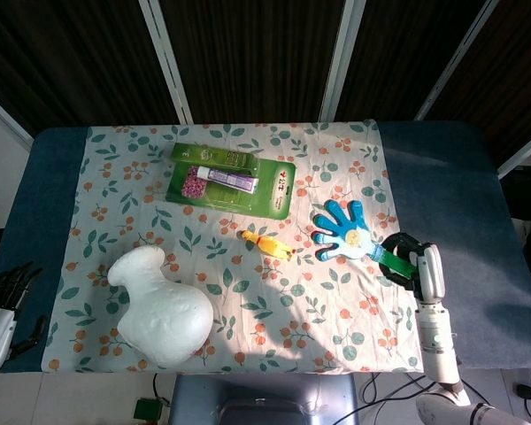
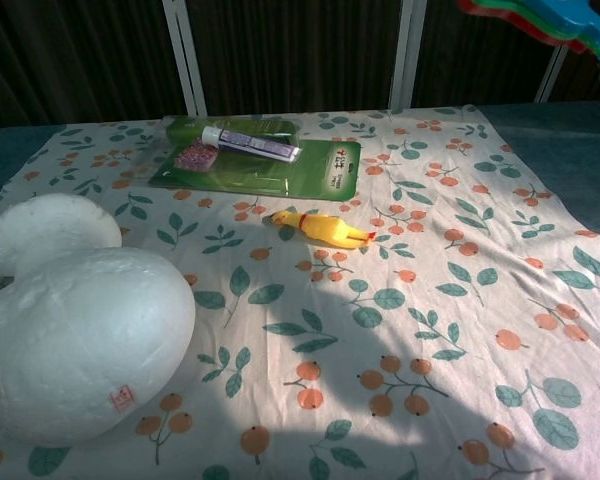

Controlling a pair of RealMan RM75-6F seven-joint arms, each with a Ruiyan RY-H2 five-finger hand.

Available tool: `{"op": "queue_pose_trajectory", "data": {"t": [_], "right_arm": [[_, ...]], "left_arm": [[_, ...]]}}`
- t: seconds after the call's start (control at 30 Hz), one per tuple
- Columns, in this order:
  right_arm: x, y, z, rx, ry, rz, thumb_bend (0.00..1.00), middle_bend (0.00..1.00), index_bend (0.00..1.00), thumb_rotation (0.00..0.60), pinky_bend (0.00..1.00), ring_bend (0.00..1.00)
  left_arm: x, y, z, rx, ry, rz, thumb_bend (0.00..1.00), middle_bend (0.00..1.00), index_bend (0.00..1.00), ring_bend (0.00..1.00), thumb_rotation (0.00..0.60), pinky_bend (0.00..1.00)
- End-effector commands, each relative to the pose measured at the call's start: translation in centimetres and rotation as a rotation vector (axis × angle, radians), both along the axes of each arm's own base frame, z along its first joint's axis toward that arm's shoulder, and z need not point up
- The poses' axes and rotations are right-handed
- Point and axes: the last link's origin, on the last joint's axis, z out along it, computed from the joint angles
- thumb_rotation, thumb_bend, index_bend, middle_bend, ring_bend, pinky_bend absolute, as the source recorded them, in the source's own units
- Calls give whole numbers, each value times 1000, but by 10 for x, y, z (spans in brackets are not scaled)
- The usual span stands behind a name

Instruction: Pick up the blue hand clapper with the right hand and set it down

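Gripping the green handle at lower right of the head view, the right hand (image 1: 413,268) held the clapper (image 1: 343,233) aloft, its blue palm right of the yellow chicken (image 1: 266,244). The left hand (image 1: 2,297) sat at lower left, fingers loosely curled, holding nothing.
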Motion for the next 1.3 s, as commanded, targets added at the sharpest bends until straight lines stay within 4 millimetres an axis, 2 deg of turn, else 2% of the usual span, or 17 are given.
{"op": "queue_pose_trajectory", "data": {"t": [0.03, 0.1, 0.3, 0.43, 0.6, 0.7, 0.77, 0.87, 1.13, 1.23, 1.3], "right_arm": [[-2, -1, -7, 19, -26, -16, 506, 848, 865, 600, 1000, 961], [-2, -3, -14, 49, 46, -21, 506, 848, 865, 600, 1000, 961], [-15, -8, -41, 165, 514, -40, 507, 848, 868, 600, 1000, 965], [-21, -7, -51, 216, 668, -71, 506, 849, 870, 600, 1000, 965], [-15, -4, -46, 210, 618, -80, 506, 849, 871, 600, 1000, 965], [-5, -1, -37, 148, 489, -49, 507, 849, 871, 600, 1000, 965], [1, 3, -28, 81, 338, -7, 507, 849, 871, 600, 1000, 965], [2, 7, -22, 19, 197, 26, 506, 849, 871, 600, 1000, 965], [-13, 5, -36, 79, 284, 3, 507, 849, 871, 600, 1000, 965], [-17, 2, -45, 131, 351, -16, 507, 849, 871, 600, 1000, 965], [-21, -1, -51, 176, 453, -31, 506, 849, 871, 600, 1000, 965]], "left_arm": [[0, 0, 0, 2, -1, 0, 468, 0, 0, 0, 600, 90], [0, 0, 1, 4, -2, 0, 468, 0, 0, 0, 600, 90], [0, 0, 0, 3, -2, 0, 469, 0, 0, 0, 600, 90], [0, -1, 2, 5, -6, -3, 470, 0, 0, 0, 600, 90], [0, -2, 3, 10, -10, -5, 469, 0, 0, 0, 600, 90], [1, -2, 3, 9, -8, -6, 468, 0, 0, 0, 600, 90], [1, -2, 2, 9, -7, -5, 467, 0, 0, 0, 600, 90], [1, -2, 2, 10, -6, -5, 468, 0, 0, 0, 600, 90], [1, -1, 2, 10, -4, -2, 468, 0, 0, 0, 600, 90], [1, -1, 1, 9, -4, -2, 467, 0, 0, 0, 600, 90], [1, 0, 1, 7, -4, 0, 467, 0, 0, 0, 600, 90]]}}
